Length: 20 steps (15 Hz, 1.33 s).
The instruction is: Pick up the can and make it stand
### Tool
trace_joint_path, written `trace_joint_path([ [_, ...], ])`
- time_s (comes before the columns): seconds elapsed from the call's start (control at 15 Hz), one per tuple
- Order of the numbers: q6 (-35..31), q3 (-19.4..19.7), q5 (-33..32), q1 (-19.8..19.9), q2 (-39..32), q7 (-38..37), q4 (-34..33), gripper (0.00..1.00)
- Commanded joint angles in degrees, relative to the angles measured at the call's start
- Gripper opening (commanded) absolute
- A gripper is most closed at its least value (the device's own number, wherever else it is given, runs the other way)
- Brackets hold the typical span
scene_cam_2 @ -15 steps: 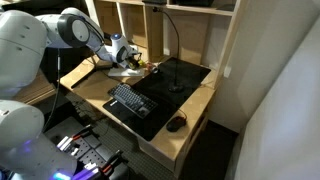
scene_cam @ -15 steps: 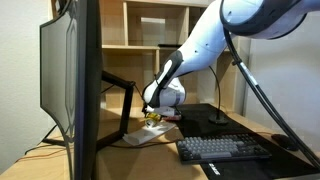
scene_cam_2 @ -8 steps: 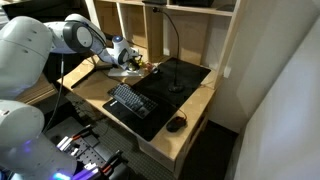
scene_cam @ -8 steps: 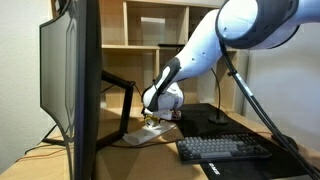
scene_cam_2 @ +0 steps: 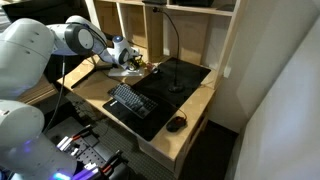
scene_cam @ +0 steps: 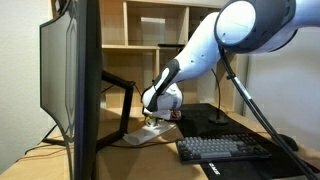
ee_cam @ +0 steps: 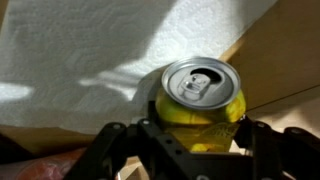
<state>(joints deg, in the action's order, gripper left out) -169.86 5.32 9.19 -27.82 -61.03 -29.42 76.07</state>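
Near tabletop point(scene_cam_2: 80, 72) back edge, on white paper towel point(ee_cam: 90, 50) | can point(ee_cam: 200, 105): pull-tab end toward wrist camera, between both fingers point(ee_cam: 262, 135) | pincer point(ee_cam: 192, 137): narrow, flanking can; firm contact cannot be told

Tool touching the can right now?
Cannot tell. Wrist view shows the can inside the tool, but its dark fingers hide both side edges; exterior views are too small.

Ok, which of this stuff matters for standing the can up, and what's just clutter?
Job in hand:
can
gripper, fingers either side of the can

Just lying about:
paper towel
keyboard
mouse
monitor
black mat
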Motion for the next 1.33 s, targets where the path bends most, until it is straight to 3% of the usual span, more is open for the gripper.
trace_joint_path([
  [0.0, 1.46, 0.75, -0.09, 0.11, 0.08, -0.04, -0.81, 0.42],
  [0.13, 3.33, -1.02, -0.77, 1.89, 3.69, 3.10, 2.36, 0.42],
  [0.33, 7.52, -7.60, 0.28, 7.71, 12.14, 10.85, 9.28, 0.42],
  [0.53, 17.33, -13.47, 1.63, 14.66, 19.28, 16.59, 14.16, 0.42],
  [0.73, 29.03, -15.04, 3.34, 19.44, 25.01, 18.80, 17.95, 0.42],
  [1.07, 49.60, -15.41, 6.73, 23.32, 30.27, 21.78, 19.59, 0.42],
  [1.2, 52.59, -15.87, 10.98, 24.03, 30.67, 23.38, 18.96, 0.42],
  [1.27, 50.73, -13.91, 8.44, 21.98, 28.76, 21.58, 17.04, 0.67],
])
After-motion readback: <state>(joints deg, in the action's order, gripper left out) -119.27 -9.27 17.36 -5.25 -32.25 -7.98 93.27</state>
